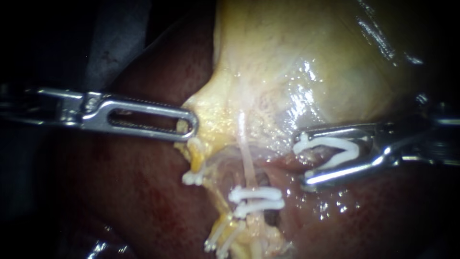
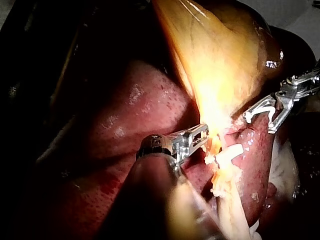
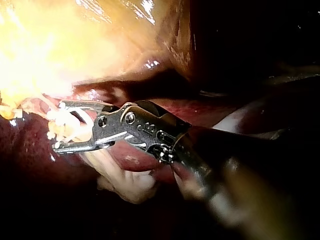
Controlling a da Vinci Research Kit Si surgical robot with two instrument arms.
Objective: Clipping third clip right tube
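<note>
Only the endoscope showed the right tube (image 1: 245, 148) plainly: a pale strand running down from the gallbladder (image 1: 311, 57) to two clips (image 1: 256, 199) set across it. The right instrument (image 1: 303, 158) came in level from the right. Its jaws stood wide, both seated on a loaded clip (image 1: 345, 148), just right of the tube and not yet around it. The left wrist view showed the left instrument (image 2: 203, 133) bent at its wrist, jaws pinched on the gallbladder's yellow edge. In the right wrist view glare hid the tube.
</note>
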